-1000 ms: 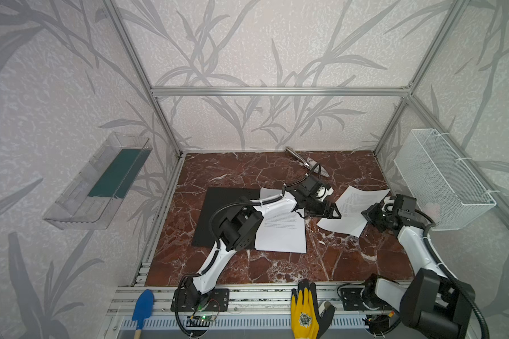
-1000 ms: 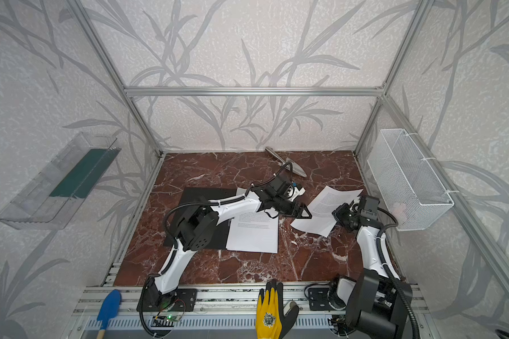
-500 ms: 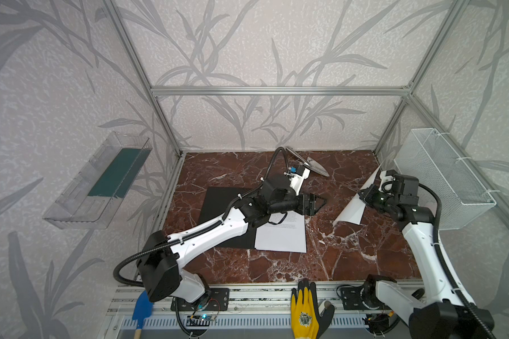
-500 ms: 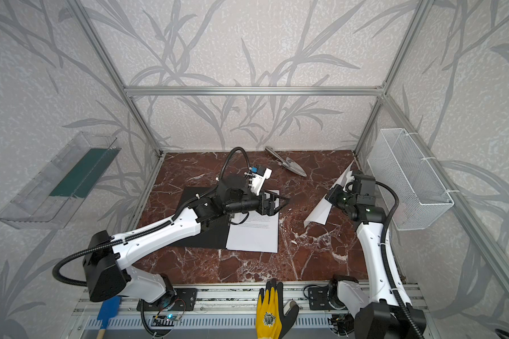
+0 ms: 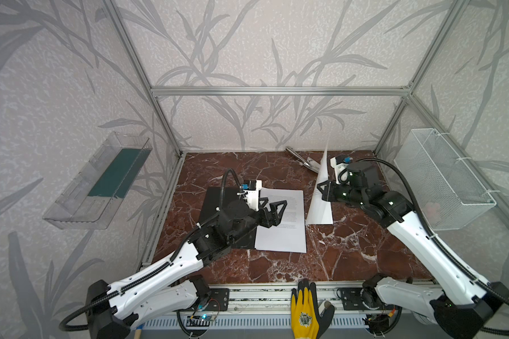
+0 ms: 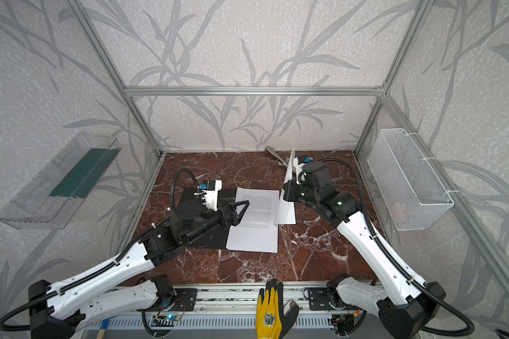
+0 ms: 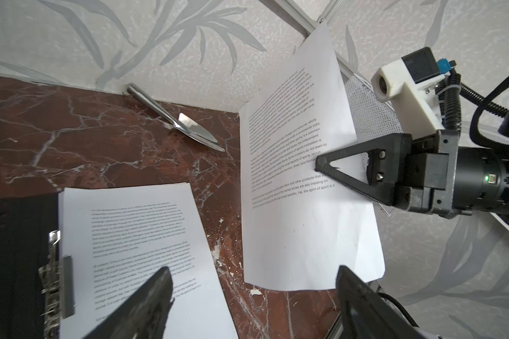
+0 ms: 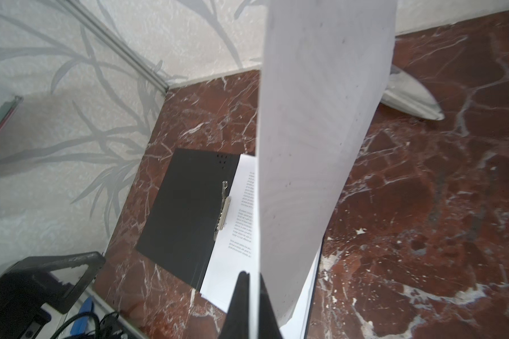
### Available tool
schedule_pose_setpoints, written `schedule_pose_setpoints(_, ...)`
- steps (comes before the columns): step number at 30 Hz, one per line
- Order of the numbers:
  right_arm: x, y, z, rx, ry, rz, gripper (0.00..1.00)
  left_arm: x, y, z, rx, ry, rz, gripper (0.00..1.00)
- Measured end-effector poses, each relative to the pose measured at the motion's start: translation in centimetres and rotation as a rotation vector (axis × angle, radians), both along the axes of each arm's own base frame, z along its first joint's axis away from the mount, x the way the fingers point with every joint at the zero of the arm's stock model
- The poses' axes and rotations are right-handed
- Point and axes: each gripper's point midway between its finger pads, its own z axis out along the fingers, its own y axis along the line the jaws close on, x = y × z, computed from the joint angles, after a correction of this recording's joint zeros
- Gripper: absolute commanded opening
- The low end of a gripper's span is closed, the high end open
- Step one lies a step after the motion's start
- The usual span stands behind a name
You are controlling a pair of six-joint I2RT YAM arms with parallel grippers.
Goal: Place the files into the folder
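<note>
1. While both arms are reaching out over it, the marble tabletop point(image 5: 350, 249) is lying beneath both pairs of jaws, and each gripper is hovering clear of it.
2. The folder point(image 8: 182, 211) is lying flat on the marble, below and behind the left gripper point(image 5: 275, 205), toward its wrist. In both top views the left arm is covering part of the black cover.
3. The flat files point(image 5: 288, 232) are lying printed side up, touching the folder along its clip side, directly below the left jaws. Those jaws are standing wide apart and gripping nothing.
4. The held sheet point(image 7: 300, 205) is standing almost upright ahead of the left jaws, with its printed face looking toward them. The right gripper point(image 7: 318, 164) is pinching it at one long edge, jaws pressed together on the paper. Whether its lower edge is touching the marble, I cannot tell.
5. A metal trowel point(image 7: 188, 124) is lying by the back wall, beyond both pairs of jaws and apart from the held sheet.
6. The metal clip point(image 8: 224, 210) is sitting on the folder's edge next to the flat files, just behind the left jaws.
</note>
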Motion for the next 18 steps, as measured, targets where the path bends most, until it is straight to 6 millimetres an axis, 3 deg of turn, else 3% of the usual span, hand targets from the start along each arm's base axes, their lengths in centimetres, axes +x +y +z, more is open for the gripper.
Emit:
schedule_pose_setpoints(6,-0.7,5.2,0.0,0.100,0.028,0.123,0.00,-0.3,2.9,-1.9,0.066,0.018,0.092,0.89)
schedule_pose_setpoints(9,-0.1,5.4,0.6,0.191,0.026,0.114,0.00,-0.7,4.1,-2.6,0.085,0.023,0.118,0.89)
schedule_pose_setpoints(11,1.0,4.4,-0.1,0.246,0.037,0.075,0.00,-0.9,4.8,-3.1,0.097,0.028,0.129,0.89)
schedule_pose_setpoints(13,2.3,2.8,-2.6,0.281,0.078,0.016,0.00,-1.3,5.5,-3.8,0.113,0.034,0.139,0.89)
schedule_pose_setpoints(15,3.3,1.5,-6.8,0.278,0.161,-0.038,0.00,-1.6,6.3,-4.6,0.132,0.042,0.150,0.89)
schedule_pose_setpoints(18,3.6,1.3,-13.8,0.236,0.312,-0.070,0.00,-2.1,7.5,-5.8,0.162,0.053,0.170,0.90)
